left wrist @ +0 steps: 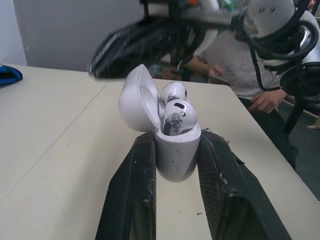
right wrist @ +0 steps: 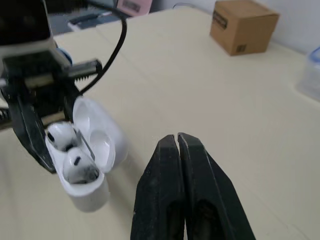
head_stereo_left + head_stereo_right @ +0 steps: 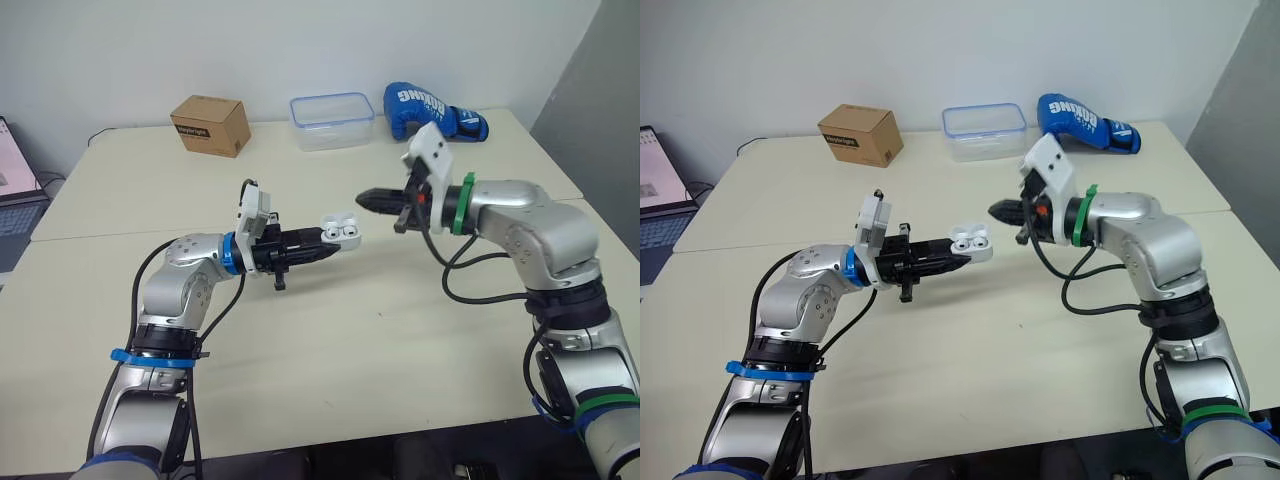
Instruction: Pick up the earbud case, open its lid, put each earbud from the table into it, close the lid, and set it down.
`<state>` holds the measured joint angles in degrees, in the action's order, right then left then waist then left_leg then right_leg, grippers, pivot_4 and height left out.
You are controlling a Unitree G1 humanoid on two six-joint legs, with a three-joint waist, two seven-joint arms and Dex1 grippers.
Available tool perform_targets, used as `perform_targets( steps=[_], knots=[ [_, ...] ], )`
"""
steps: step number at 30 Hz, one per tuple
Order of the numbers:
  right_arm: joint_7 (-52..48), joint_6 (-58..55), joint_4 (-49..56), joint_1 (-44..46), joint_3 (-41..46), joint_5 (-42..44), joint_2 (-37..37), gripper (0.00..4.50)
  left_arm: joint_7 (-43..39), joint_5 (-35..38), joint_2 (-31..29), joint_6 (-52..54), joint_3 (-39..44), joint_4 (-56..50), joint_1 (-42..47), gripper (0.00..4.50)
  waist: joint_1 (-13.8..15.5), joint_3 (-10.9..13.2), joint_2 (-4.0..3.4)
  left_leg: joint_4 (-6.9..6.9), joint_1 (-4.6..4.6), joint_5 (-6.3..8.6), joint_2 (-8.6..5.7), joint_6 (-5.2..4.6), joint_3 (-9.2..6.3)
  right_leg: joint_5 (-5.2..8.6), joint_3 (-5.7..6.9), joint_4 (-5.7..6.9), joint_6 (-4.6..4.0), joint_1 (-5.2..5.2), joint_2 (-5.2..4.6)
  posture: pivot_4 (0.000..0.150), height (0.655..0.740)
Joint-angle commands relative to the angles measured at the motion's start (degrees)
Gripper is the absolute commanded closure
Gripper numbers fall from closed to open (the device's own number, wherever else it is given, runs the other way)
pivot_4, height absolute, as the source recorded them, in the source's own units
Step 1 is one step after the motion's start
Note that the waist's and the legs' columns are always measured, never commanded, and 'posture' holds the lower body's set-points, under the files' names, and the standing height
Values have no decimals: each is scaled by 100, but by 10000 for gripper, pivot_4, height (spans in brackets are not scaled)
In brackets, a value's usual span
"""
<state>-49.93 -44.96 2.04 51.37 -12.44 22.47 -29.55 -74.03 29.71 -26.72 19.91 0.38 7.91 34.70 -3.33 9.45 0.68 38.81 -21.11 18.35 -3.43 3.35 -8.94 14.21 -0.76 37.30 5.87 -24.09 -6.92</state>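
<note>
While gripped — earbud case [image 3: 340, 231] (lid [image 1: 137, 100] open).

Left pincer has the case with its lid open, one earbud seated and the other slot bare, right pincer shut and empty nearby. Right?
Not quite: both slots are filled. The left wrist view shows two earbuds seated in the earbud case. The rest holds: the left pincer grips the case, its lid is open, and the right pincer is shut and empty nearby.
</note>
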Motion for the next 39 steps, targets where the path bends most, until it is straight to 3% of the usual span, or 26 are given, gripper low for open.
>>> perform_targets(
  steps=[1,12,39],
  knots=[
    [-427,540,-277,229,-179,-209,19,44815,70,231,-22,147,76,-405,-28,37145,0,0,0,0,-1,0,0,0,0,0,1,0,0,-1,0,1500,7307],
    [-751,845,-638,424,-200,-350,397,44815,92,321,-94,458,50,-565,-129,37145,8,0,0,0,-3,0,-1,1,-9,0,4,-5,0,0,-2,1500,7307],
    [-865,371,762,-89,-230,-224,14,44815,201,305,-41,326,187,-133,61,37145,11,0,0,1,-5,0,-2,1,-10,0,6,-7,0,0,-2,1500,7307]
  ],
)
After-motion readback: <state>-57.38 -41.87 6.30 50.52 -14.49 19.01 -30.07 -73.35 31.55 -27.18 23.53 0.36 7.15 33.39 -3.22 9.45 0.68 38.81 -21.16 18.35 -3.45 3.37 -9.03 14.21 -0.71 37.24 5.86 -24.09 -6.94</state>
